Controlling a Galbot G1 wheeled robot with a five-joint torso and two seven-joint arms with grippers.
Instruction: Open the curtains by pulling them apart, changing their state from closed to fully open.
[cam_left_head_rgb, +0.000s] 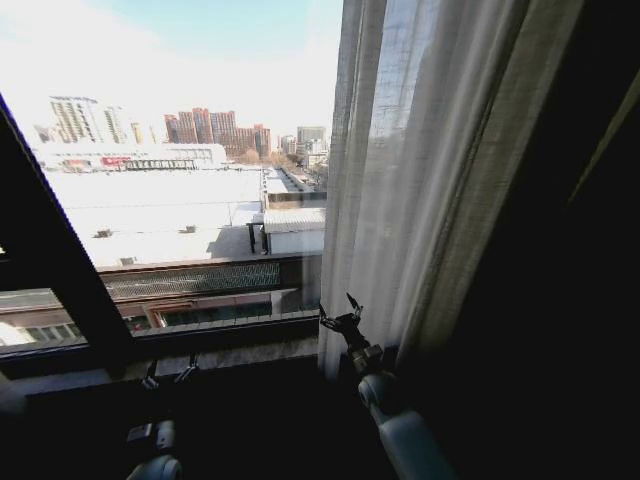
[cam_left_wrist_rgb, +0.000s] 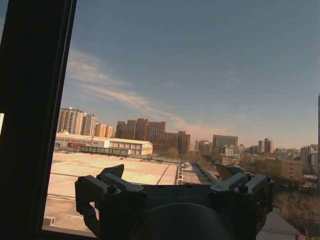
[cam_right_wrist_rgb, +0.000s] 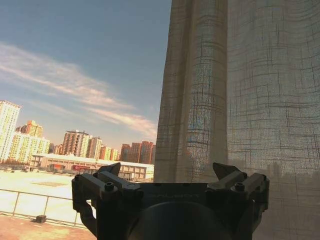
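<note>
A sheer white curtain (cam_left_head_rgb: 430, 170) hangs bunched in long pleats over the right part of the window, its inner edge near the middle of the head view. My right gripper (cam_left_head_rgb: 338, 312) is open, low down at that inner edge. In the right wrist view the curtain (cam_right_wrist_rgb: 235, 90) hangs just beyond the open right gripper (cam_right_wrist_rgb: 168, 171); I cannot tell whether they touch. My left gripper (cam_left_head_rgb: 168, 372) is open and low before the bare glass at the sill, holding nothing. The left wrist view has the open left gripper (cam_left_wrist_rgb: 171, 174) facing the city outside.
A black window frame bar (cam_left_head_rgb: 50, 250) slants across the left; the same black bar (cam_left_wrist_rgb: 30, 115) stands close beside the left gripper. The dark sill (cam_left_head_rgb: 220, 352) runs below the glass. A dark wall (cam_left_head_rgb: 590, 300) lies to the right of the curtain.
</note>
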